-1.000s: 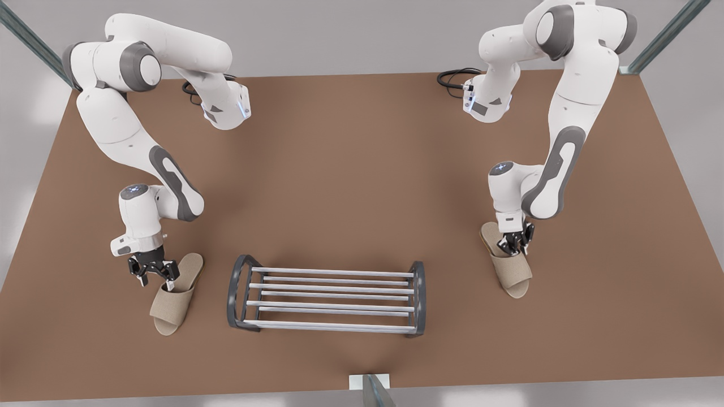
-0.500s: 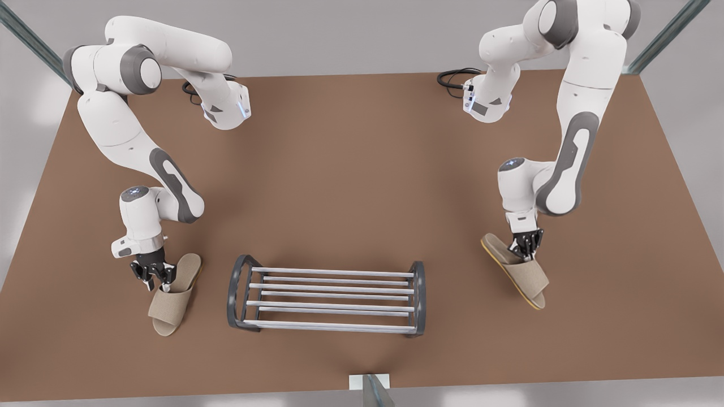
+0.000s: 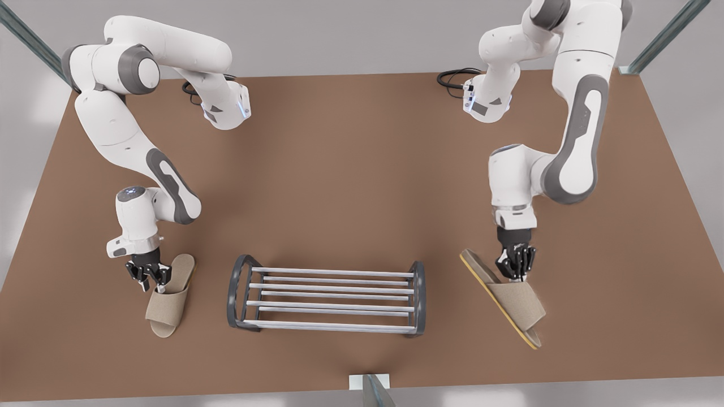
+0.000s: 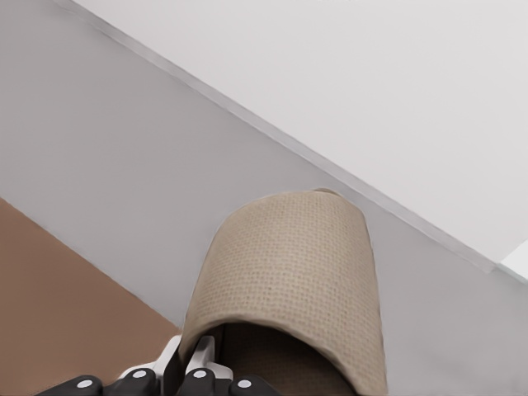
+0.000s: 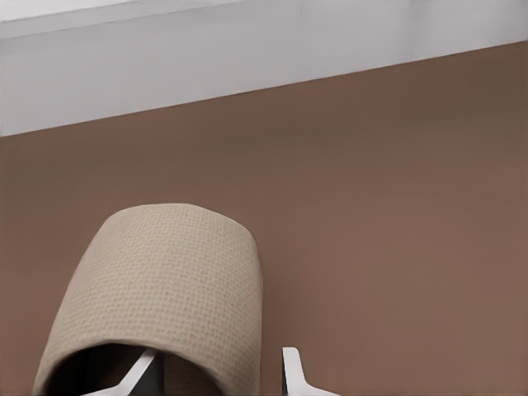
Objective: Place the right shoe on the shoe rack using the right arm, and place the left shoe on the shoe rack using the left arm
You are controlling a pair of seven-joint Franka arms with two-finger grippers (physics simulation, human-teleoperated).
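Observation:
The shoe rack (image 3: 334,327) stands near the table's front edge, its bars bare. At the front view's left, the right shoe (image 3: 165,305) (image 5: 157,280) lies flat on the table. My right gripper (image 3: 151,278) (image 5: 219,371) is open around the side of its woven band, one finger inside and one outside. At the front view's right, the left shoe (image 3: 512,302) (image 4: 289,264) hangs above the table, tilted so its yellowish sole edge shows. My left gripper (image 3: 516,270) (image 4: 190,375) is shut on its band from above.
The brown table (image 3: 350,169) stretches wide behind the rack. Black cables (image 3: 452,76) lie by the arm bases at the far edge. A small post (image 3: 370,390) stands at the front edge. Grey walls surround the table.
The left gripper has raised the left shoe off the table and tipped it on edge, carrying it toward the rack. The right gripper is still open around the side of the right shoe's band; that shoe shifted slightly.

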